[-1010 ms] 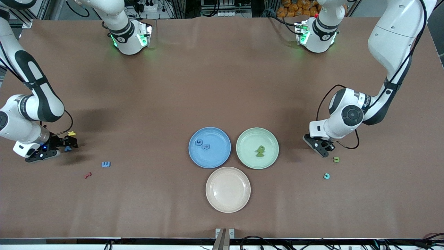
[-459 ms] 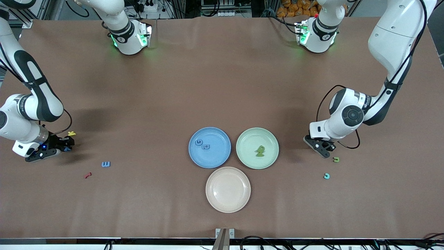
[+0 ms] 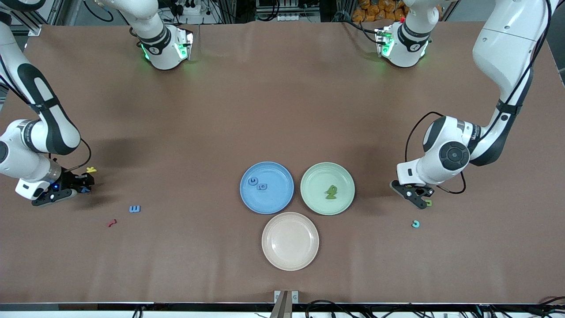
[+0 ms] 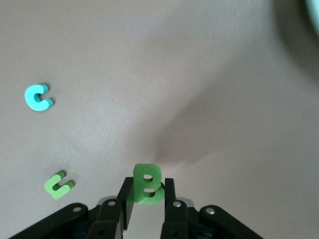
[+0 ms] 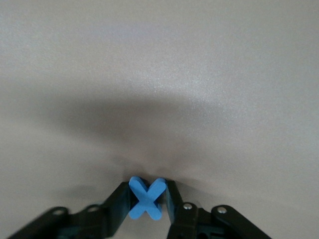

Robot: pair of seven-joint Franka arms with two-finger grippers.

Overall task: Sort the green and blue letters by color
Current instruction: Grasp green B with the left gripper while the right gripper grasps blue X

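Both arms bend low over the bench ends. Left gripper [image 4: 144, 206] pinches a green letter B [image 4: 147, 184]; right gripper [image 5: 145, 209] pinches a blue letter X [image 5: 146, 198].

My table [image 3: 282, 110] is covered in plain brown paper under even light; aluminium frames [image 3: 26, 17] and cables [image 3: 282, 11] crowd its top edge.

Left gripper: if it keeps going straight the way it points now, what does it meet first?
Probably bare table: the left gripper, shut on the green B, points at open tabletop.
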